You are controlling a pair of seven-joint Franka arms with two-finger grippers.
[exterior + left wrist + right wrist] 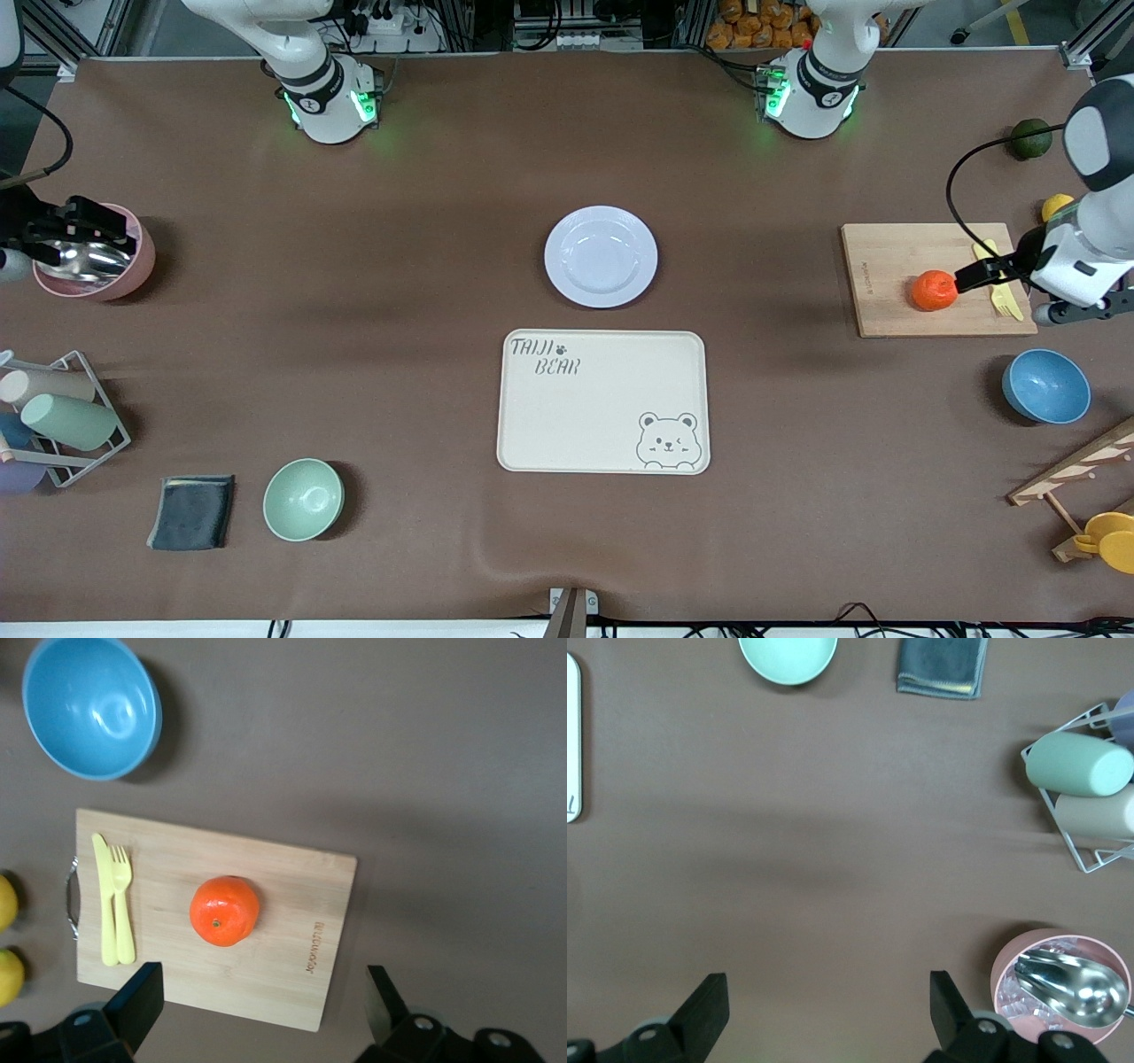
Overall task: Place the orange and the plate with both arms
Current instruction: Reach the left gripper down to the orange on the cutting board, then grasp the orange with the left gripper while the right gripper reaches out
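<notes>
Left wrist view: left end effector (257, 1005) (wide) above orange (224, 910), fork (122, 904) beside.

High front overview, wrist cameras downward

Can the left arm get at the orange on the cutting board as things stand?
Probably yes. The left gripper hangs open over the cutting board, and the orange sits bare on top. The yellow fork and knife lie apart from it, toward the board's handle.
</notes>
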